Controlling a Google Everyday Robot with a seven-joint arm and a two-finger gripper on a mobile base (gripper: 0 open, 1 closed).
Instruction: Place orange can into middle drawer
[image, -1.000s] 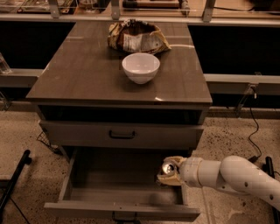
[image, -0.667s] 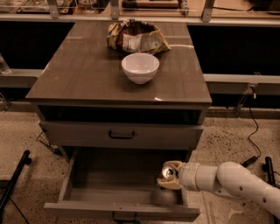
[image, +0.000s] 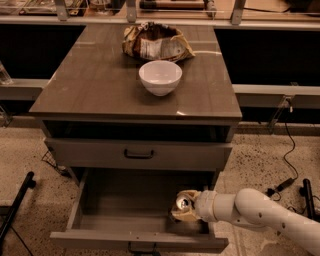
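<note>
The orange can (image: 182, 204), silver top showing, is held in my gripper (image: 184, 207) at the end of my white arm, which reaches in from the lower right. The can is inside the open middle drawer (image: 100, 231), low over its floor near the right front corner. This is the deep grey wood-grain drawer, pulled fully out, with its dark handle (image: 142, 247) at the bottom edge of the view. Whether the can touches the drawer floor cannot be told.
A shut drawer with a black handle (image: 139, 154) is above. On the cabinet top (image: 90, 85) stand a white bowl (image: 160, 77) and a crumpled snack bag (image: 156, 43). A black pole (image: 16, 207) leans at the left. Cables (image: 287, 155) lie on the floor at right.
My gripper with the can has moved a little to the left and lower into the drawer.
</note>
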